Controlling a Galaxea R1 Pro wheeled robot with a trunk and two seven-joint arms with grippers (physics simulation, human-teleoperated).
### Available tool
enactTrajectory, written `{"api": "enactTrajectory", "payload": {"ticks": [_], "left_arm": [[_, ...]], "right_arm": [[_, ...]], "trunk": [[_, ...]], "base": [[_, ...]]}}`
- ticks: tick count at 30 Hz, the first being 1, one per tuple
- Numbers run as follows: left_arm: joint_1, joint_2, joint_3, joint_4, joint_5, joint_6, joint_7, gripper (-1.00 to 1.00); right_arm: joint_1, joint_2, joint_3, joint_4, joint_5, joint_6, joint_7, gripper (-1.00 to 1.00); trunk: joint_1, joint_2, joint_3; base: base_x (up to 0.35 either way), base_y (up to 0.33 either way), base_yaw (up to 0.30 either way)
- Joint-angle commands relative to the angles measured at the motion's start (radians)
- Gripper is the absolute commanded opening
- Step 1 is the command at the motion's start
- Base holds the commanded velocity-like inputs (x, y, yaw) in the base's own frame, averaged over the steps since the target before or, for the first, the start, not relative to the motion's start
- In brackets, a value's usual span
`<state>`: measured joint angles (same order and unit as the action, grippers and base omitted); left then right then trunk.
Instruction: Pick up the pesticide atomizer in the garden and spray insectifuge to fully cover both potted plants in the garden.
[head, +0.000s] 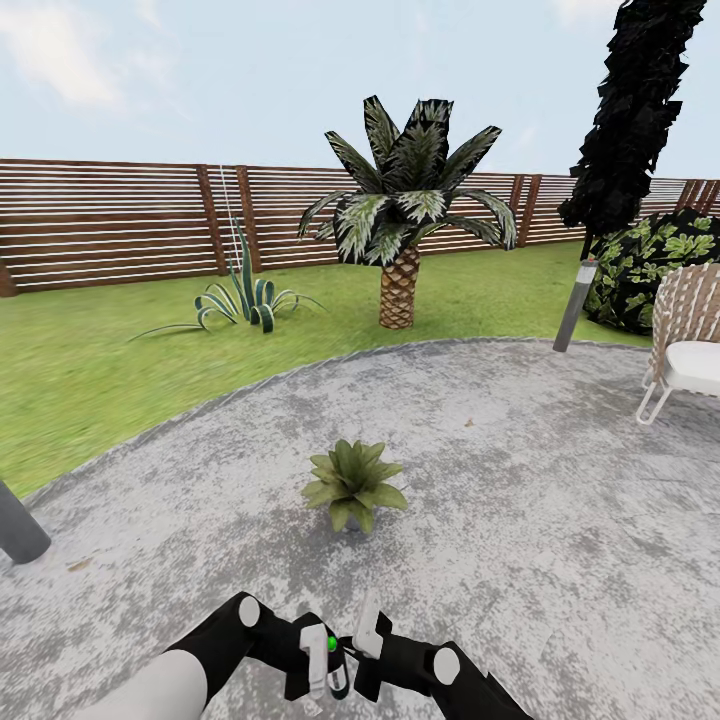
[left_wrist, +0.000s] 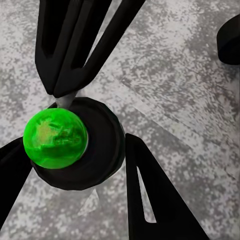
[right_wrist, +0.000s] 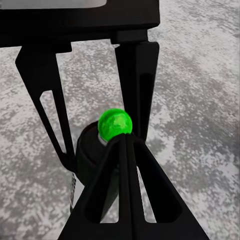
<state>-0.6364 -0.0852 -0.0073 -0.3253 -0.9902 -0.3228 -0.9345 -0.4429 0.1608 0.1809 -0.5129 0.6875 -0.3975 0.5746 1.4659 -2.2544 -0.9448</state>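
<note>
- Nearest, low in the head view, the pesticide atomizer (head: 335, 668) stands upright between the two hands, above the patio (head: 540, 500). It is a slim dark bottle whose round top shows bright green.
- Left hand (head: 320, 678): its fingers (left_wrist: 150, 190) press the bottle's shoulder from opposite sides, so I judge it clamped on the bottle.
- Right hand (right_wrist: 97, 135): its fingers (right_wrist: 47, 105) are closed together, their tips at the same bottle's green top. I cannot tell whether they press it or only stand beside it.
- Handling: the bottle is probably light, rigid and smooth-sided, so it could twist or slip. Grip the body below the top, leaving the nozzle free.
- Farther, mid-patio, one potted plant (head: 354, 484) sits straight ahead, well apart from the hands.
- Beyond lie the lawn (head: 90, 360), a palm (head: 399, 285), a grey bollard lamp (head: 574, 318) at right, and the fence (head: 110, 220).
</note>
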Motion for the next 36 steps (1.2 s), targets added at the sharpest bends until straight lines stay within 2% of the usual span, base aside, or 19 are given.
{"api": "enactTrajectory", "payload": {"ticks": [1,7,12,16,18,23,24,32,34,36], "left_arm": [[0.000,0.001,0.000,-0.001,-0.004,-0.003,-0.001,-1.00],[0.001,0.020,-0.005,0.000,-0.008,-0.002,-0.001,-1.00],[0.005,0.060,-0.009,0.000,-0.016,-0.002,-0.001,-1.00],[0.011,0.122,-0.012,0.000,-0.019,0.000,-0.001,-1.00],[0.013,0.166,-0.012,0.000,-0.019,0.000,-0.001,-1.00],[0.014,0.244,-0.011,0.001,-0.013,0.000,0.003,-1.00],[0.013,0.263,-0.009,0.001,-0.008,0.000,0.004,-1.00],[0.012,0.297,0.001,0.001,-0.005,0.002,0.026,-1.00],[0.013,0.299,0.014,0.002,-0.001,0.003,0.068,-1.00],[0.013,0.299,0.041,0.003,0.009,0.006,0.124,-1.00]], "right_arm": [[0.000,0.000,-0.002,0.000,0.010,-0.006,-0.001,-1.00],[0.000,0.000,-0.001,0.001,0.010,-0.006,-0.001,-1.00],[0.000,0.000,-0.001,0.001,0.010,-0.006,-0.001,-1.00],[0.000,0.000,-0.001,0.000,0.011,-0.006,-0.001,-1.00],[0.000,-0.001,-0.002,-0.001,0.012,-0.006,-0.001,-1.00],[0.000,-0.001,-0.003,0.000,0.012,-0.006,-0.001,-1.00],[0.000,-0.002,-0.004,0.000,0.012,-0.006,-0.001,1.00],[0.000,-0.005,-0.005,-0.001,0.013,-0.005,-0.007,1.00],[0.000,-0.009,-0.008,0.001,0.014,-0.005,-0.009,1.00],[0.000,-0.024,-0.011,0.003,0.014,-0.005,-0.010,1.00]], "trunk": [[0.000,0.000,-0.001],[0.000,0.000,-0.001],[0.000,0.000,-0.001],[0.000,0.000,-0.001],[0.000,0.000,-0.001],[0.000,0.000,-0.001],[0.000,0.000,-0.001],[0.000,0.000,-0.001],[0.000,0.000,-0.001],[0.000,0.000,-0.001]], "base": [[0.000,0.000,0.000],[0.000,0.000,0.000],[0.000,0.000,0.000],[0.000,0.000,0.000],[0.000,0.000,0.000],[0.000,0.000,0.000],[0.000,0.000,0.000],[0.000,0.000,0.000],[0.000,0.000,0.000],[0.000,0.000,0.000]]}}
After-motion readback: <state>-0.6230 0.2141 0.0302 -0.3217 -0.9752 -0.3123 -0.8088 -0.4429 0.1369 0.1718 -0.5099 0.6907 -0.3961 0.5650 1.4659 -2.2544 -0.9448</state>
